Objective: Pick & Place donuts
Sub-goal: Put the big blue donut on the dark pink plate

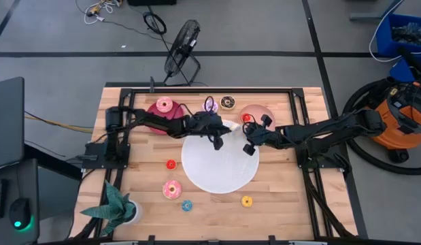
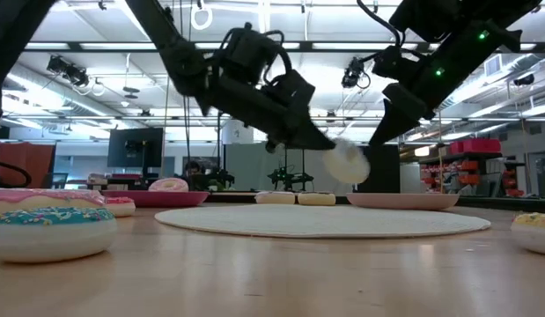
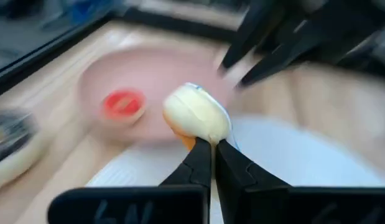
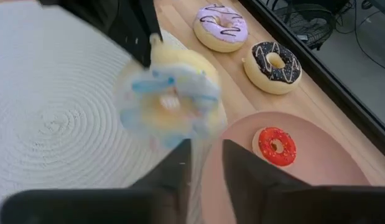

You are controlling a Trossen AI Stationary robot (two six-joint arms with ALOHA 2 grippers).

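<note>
Item, worktop (image 1: pixel 278 197): we count most donuts unplaced. Pink donut (image 1: pixel 164 104) sits on the crimson plate (image 1: pixel 150 116) at 11 o'clock; red donut (image 1: pixel 247 118) on the salmon plate (image 1: pixel 263 113) at 1 o'clock; the others lie loose.
Item, white donut (image 3: pixel 196 114): aloft over the white disc (image 1: pixel 217 170), 12 o'clock edge.
Item, left claw (image 3: pixel 212 147): pinching it.
Item, right claw (image 4: pixel 204 155): spread, just beside.
</note>
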